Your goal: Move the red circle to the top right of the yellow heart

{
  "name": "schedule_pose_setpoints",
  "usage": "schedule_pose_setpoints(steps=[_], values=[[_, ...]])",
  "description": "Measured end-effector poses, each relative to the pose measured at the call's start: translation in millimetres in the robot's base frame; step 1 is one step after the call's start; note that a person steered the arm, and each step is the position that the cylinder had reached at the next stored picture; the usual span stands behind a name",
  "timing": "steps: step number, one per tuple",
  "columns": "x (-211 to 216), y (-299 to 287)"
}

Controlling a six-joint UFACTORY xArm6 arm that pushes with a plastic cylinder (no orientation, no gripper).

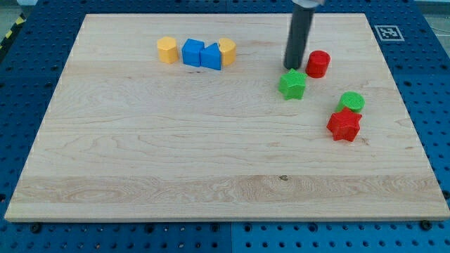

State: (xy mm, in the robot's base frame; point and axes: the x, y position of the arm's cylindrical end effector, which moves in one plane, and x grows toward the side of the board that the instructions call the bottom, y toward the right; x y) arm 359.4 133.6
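A wooden board lay on a blue pegboard. Toward the view's top left stood a row of four blocks, the last three touching in turn: a yellow hexagon, a blue cube, a blue block of unclear shape, and the yellow heart at the row's right end. Well to the right of that row, a green star sat just below my tip, which looked to be touching or all but touching the star's upper edge. I had no claw, only the dark rod, so nothing was held. The red circle stood just right of my tip, apart from it, and well to the right of the heart at about the same height. Further down and right, a green circle touched a red star just below it.
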Motion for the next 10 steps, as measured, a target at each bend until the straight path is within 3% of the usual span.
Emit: schedule_pose_setpoints(steps=[2, 3, 4, 6, 7, 10], values=[[32, 71], [18, 86], [-14, 63], [-36, -85], [-54, -103], [-59, 18]])
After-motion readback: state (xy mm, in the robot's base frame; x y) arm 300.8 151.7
